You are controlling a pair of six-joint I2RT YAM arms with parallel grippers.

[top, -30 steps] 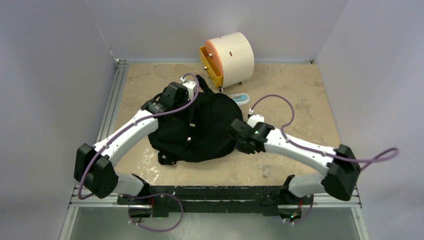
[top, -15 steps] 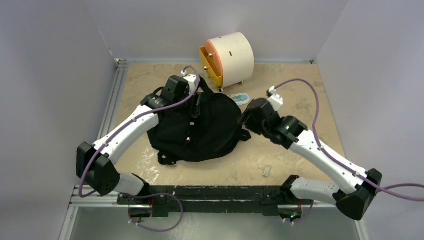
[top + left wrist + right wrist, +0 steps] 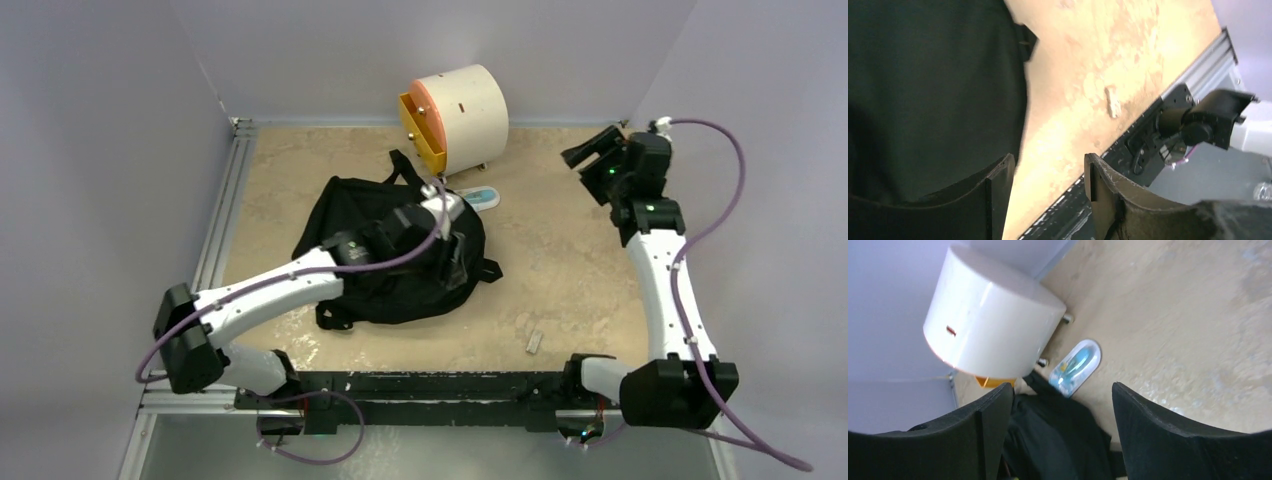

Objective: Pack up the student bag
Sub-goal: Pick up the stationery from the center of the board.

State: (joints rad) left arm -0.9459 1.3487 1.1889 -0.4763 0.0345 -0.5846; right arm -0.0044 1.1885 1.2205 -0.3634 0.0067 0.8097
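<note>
Left of centre, the black bag (image 3: 345, 210) lies slumped on the tan surface (image 3: 570, 260), its top loop pointing to the far edge. It sits in about the same place as a second ago.

My left arm now reaches across the bag. The left pincer (image 3: 462, 262) hangs over the bag's right flank. A second ago it was closed at the bag's upper middle. In the wrist view its jaws stand apart with nothing between them (image 3: 1048, 162), dark cloth (image 3: 933, 90) to one side and bare surface beyond.

Behind the bag stands the cream box (image 3: 462, 110) with its orange drawer. Just in front of it a small blue and white packet (image 3: 481, 197) lies touching the bag's far right edge. A pale scrap (image 3: 534, 342) lies near the front rail.

At far right, the right pincer (image 3: 585, 158) has swung away from the bag's right side and is raised by the back corner. Its jaws are wide and empty (image 3: 1062, 387), looking down on box, packet and bag.

Both grips are released, so I judge the bag positioned. I cannot see its opening. The packet is not yet inside.
</note>
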